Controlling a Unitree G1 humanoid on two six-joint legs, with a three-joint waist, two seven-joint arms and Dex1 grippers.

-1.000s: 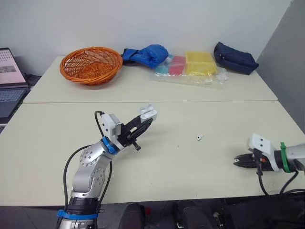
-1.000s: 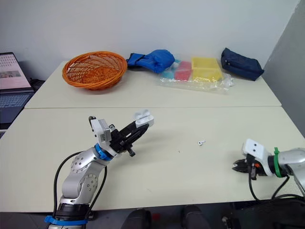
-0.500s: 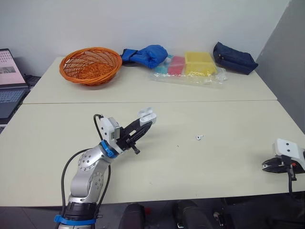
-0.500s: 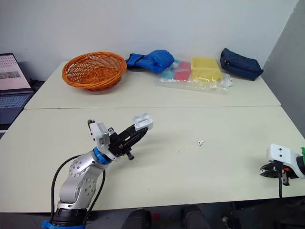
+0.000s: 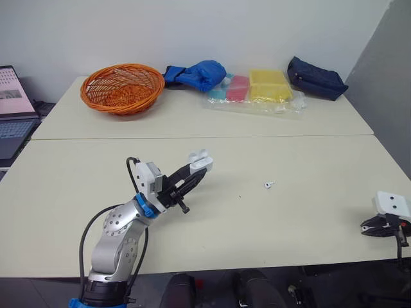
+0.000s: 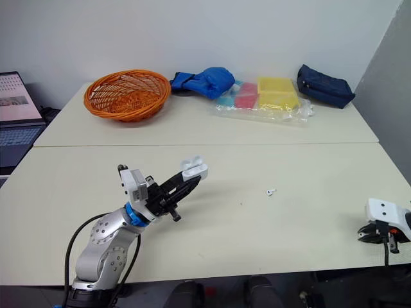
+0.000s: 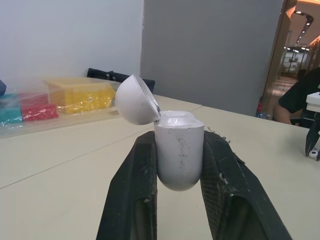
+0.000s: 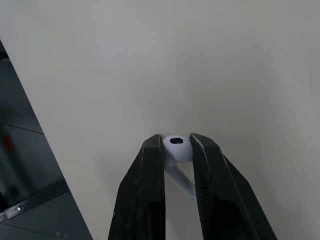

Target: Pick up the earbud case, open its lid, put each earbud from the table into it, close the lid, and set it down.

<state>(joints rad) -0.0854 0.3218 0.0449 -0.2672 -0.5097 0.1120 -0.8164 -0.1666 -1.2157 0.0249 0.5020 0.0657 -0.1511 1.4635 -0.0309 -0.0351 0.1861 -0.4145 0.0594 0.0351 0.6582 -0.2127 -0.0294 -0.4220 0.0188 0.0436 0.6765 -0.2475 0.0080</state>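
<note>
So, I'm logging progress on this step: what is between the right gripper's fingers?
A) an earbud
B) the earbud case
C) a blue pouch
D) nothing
A: in the right wrist view the right gripper pinches a white earbud, while the left gripper holds the earbud case with its lid open.

You have bright, even overhead light across the table (image 5: 270, 231), pale and flat, with no hard edges. The basket (image 5: 122, 86) at 11 o'clock throws only a soft, short shadow under its rim. The plastic bag (image 5: 253, 104) at 1 o'clock catches small white glints, and the laptop screen (image 5: 13, 93) at 9 o'clock glows. In the left wrist view, ceiling lamps (image 7: 302, 11) at 2 o'clock flare warm. The earbud case (image 7: 179, 150) is lit from above, and the room behind it goes soft. In the right wrist view the earbud (image 8: 176, 146) shines on top, and the floor (image 8: 25, 165) at 8 o'clock is dark.
</note>
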